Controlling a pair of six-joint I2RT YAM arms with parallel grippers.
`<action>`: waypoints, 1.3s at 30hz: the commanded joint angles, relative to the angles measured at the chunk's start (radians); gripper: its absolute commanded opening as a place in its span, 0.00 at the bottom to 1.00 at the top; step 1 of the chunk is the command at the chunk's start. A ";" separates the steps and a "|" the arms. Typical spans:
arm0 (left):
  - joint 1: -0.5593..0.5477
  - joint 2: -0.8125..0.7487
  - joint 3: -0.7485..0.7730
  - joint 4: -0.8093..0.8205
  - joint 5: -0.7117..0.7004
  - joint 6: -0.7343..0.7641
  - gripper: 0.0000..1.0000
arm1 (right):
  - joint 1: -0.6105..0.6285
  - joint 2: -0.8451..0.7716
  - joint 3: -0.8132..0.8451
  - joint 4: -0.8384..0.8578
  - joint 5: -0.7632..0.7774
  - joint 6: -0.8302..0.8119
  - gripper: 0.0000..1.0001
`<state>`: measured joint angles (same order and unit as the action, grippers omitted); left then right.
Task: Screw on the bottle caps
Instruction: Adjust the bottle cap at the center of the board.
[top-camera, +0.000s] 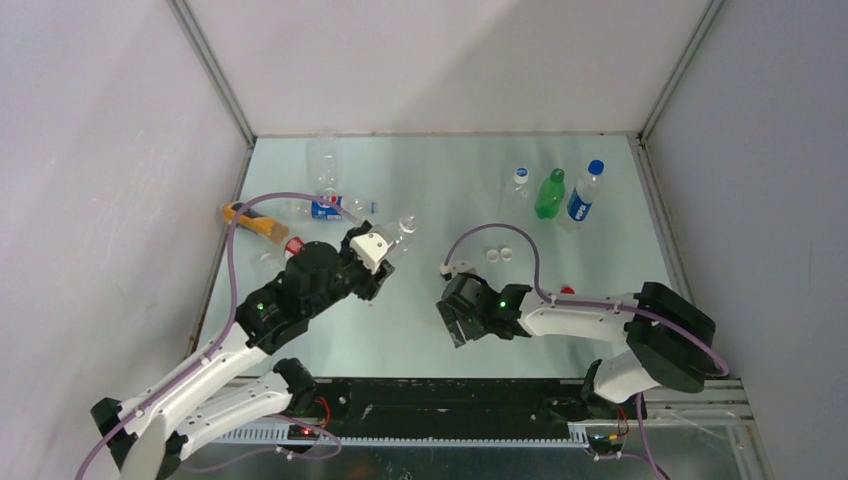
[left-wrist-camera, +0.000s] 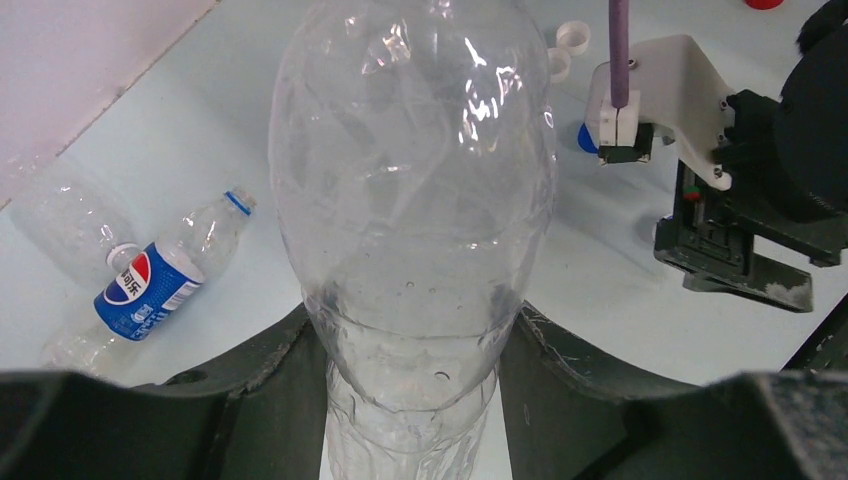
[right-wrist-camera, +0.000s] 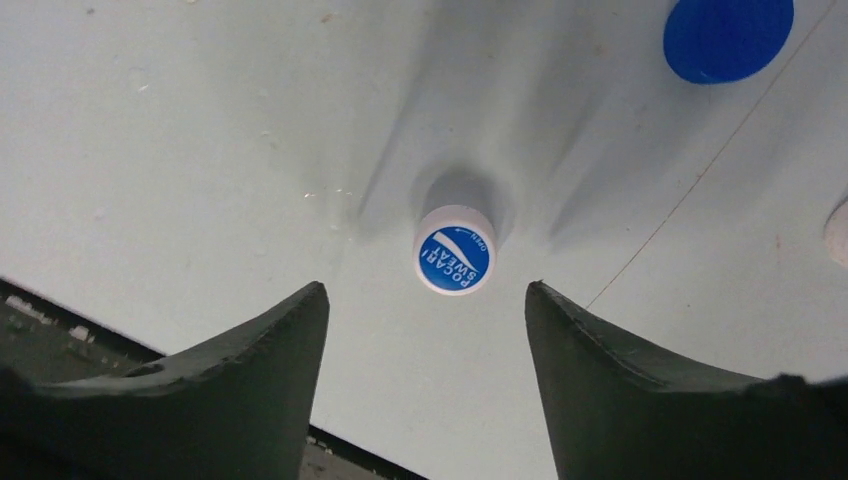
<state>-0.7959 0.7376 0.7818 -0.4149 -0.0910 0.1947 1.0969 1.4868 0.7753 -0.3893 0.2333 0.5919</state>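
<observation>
The left gripper (left-wrist-camera: 410, 400) is clenched around the body of a clear bottle (left-wrist-camera: 415, 180). One dark finger (left-wrist-camera: 265, 385) presses on each side, and the bottle reaches straight out from the jaws.

The right gripper (right-wrist-camera: 425, 315) is spread wide and holds nothing. Its fingers (right-wrist-camera: 250, 390) hang over the table (right-wrist-camera: 200, 150). A white-and-blue cap (right-wrist-camera: 454, 250) sits just past the tips, in line with the gap and touched by neither. Farther ahead and to that gripper's right lies a blue cap (right-wrist-camera: 728, 35).

The table is a pale blue-green sheet. Plain white walls (top-camera: 450, 60) close it in on three sides.

Ahead of the left gripper and to its left, a Pepsi bottle (left-wrist-camera: 150, 290) lies on its side, with another empty bottle (left-wrist-camera: 70, 220) beside it. Close on that gripper's right is the right arm (left-wrist-camera: 760, 170), which partly hides a cap on the table behind it. Two white caps (left-wrist-camera: 572, 38) lie beyond.

An orange bottle (top-camera: 255, 222) lies well to the left gripper's left, near the wall.

Far beyond the right gripper, three bottles stand upright in a row: a small clear one (top-camera: 520, 180), a green bottle (top-camera: 550, 193) and a blue-labelled bottle (top-camera: 585, 192) with a blue cap on.
</observation>
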 joint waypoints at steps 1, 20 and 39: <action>0.009 -0.018 0.042 0.013 -0.035 0.019 0.00 | -0.022 -0.081 0.067 -0.039 -0.089 -0.154 0.78; 0.013 -0.053 0.072 -0.045 -0.090 0.030 0.00 | -0.147 0.060 0.205 -0.249 -0.432 -0.897 0.71; 0.014 -0.028 0.094 -0.067 -0.079 0.043 0.00 | -0.137 0.248 0.252 -0.191 -0.367 -0.906 0.46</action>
<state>-0.7891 0.7017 0.8181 -0.4904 -0.1555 0.2127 0.9520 1.7050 0.9958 -0.6052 -0.1539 -0.3058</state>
